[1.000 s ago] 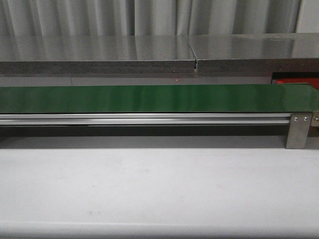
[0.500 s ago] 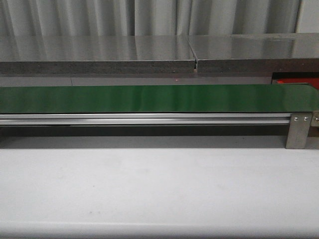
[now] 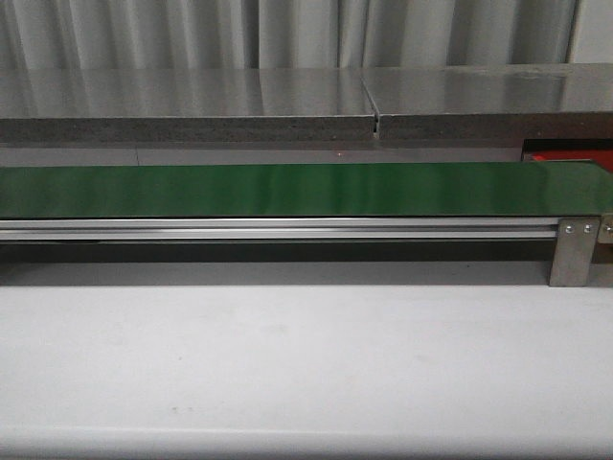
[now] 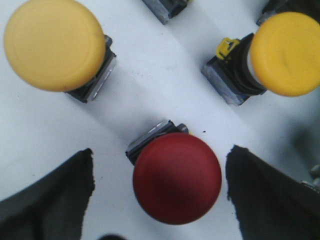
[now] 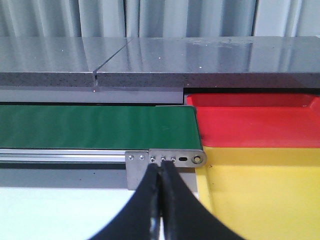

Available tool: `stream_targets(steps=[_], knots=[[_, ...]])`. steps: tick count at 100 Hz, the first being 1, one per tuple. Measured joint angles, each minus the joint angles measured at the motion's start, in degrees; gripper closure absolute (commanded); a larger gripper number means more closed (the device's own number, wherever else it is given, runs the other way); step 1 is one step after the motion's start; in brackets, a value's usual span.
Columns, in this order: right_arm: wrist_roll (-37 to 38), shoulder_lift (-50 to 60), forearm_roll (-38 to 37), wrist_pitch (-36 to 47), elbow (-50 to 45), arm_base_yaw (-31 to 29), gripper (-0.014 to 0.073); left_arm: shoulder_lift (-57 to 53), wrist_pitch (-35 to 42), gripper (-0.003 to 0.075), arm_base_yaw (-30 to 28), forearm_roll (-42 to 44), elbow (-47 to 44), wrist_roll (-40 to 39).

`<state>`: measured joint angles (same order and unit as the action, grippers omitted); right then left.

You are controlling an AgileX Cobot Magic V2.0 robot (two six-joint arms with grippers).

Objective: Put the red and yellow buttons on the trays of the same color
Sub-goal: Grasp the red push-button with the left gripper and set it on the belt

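A white tabletop [image 4: 165, 75] carries the buttons. The left gripper [image 4: 160, 192], fingers spread wide, straddles the red button [image 4: 177, 178]; yellow buttons sit at ten [image 4: 54, 44] and two o'clock [image 4: 286, 53]. Rigid, smooth-domed, likely slippery: pinch the cap's rim. The right gripper [image 5: 161, 200] is pressed closed, empty.

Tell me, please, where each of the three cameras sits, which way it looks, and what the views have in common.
Front view: looks forward over the white table at the green belt; no arm shows.
Left wrist view: looks down on a red button and two yellow buttons, between open fingers.
Right wrist view: looks forward at the red tray and yellow tray; fingers closed.
Front and right wrist views share the belt.
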<state>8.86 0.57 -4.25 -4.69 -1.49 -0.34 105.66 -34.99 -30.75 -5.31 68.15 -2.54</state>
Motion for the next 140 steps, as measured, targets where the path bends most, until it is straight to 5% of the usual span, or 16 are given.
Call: stream_targets(steps=[20,41,88,140], knots=[[0.0,0.0,0.0,0.0,0.0,0.0,0.071,0.0,0.1,0.058,0.0,0.0,0.0,0.0],[0.0,0.0,0.0,0.0,0.0,0.0,0.071,-1.1,-0.8,0.0692,0.0,0.0,0.0,0.7],[0.0,0.0,0.0,0.0,0.0,0.0,0.071,-11.2,-8.9,0.0715,6.6,-0.5,7.8,5.1],[0.0,0.0,0.0,0.0,0.0,0.0,0.071,0.4,-14.3,0.0715,19.1,-0.9,23.6,6.0]])
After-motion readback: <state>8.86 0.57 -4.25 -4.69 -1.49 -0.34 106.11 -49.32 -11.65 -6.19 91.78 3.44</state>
